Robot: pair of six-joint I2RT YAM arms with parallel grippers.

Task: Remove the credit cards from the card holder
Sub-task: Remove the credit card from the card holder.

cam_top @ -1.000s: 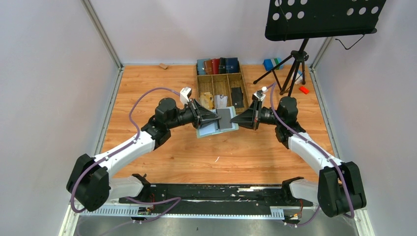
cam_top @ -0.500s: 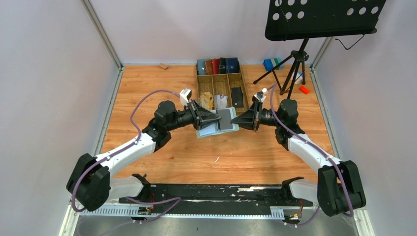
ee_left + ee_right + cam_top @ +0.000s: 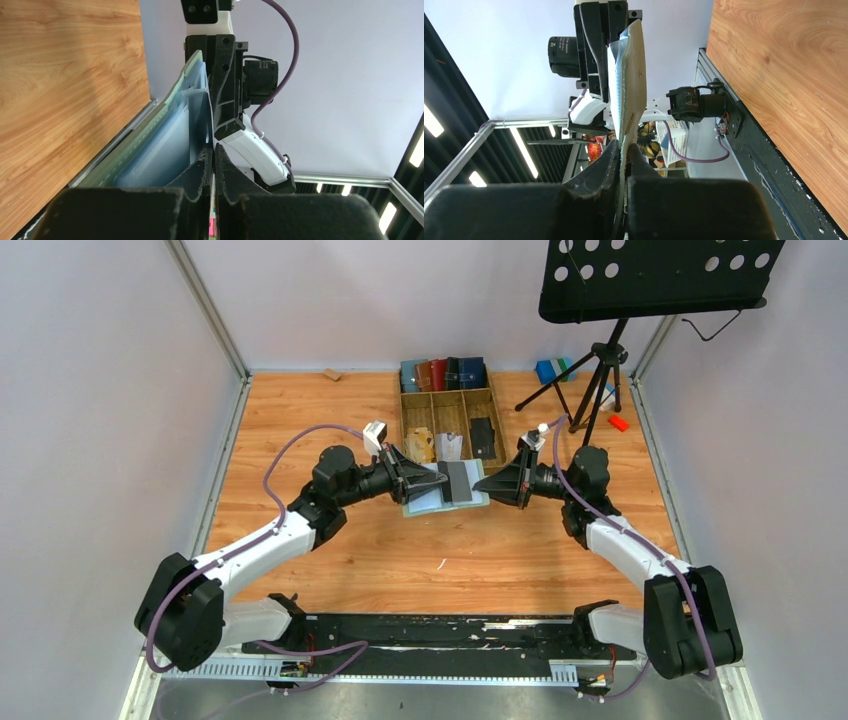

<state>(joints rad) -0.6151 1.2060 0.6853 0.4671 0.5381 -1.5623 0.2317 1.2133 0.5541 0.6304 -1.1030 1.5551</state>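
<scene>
The sage-green card holder (image 3: 424, 503) hangs open above the table between my two grippers, its pale blue lining up. A dark grey credit card (image 3: 458, 480) lies across its right half. My left gripper (image 3: 444, 480) is shut on the card's near-left edge. My right gripper (image 3: 477, 484) is shut on the holder's right edge. In the left wrist view the jaws (image 3: 213, 150) are closed on a thin edge beside the lining (image 3: 160, 150). In the right wrist view the jaws (image 3: 624, 150) pinch the holder's stitched edge (image 3: 634, 75).
A wooden divided tray (image 3: 462, 408) stands just behind the grippers, holding a tan paper wad (image 3: 420, 443), a pale item (image 3: 450, 446) and a dark card (image 3: 483, 437). Several wallets (image 3: 443, 373) stand behind it. A music stand's tripod (image 3: 598, 375) is at the back right.
Both grippers and the holder between them have barely moved. The holder has tilted, and a darker band now shows on the dark card's left. The left gripper has closed further; the right is still shut.
</scene>
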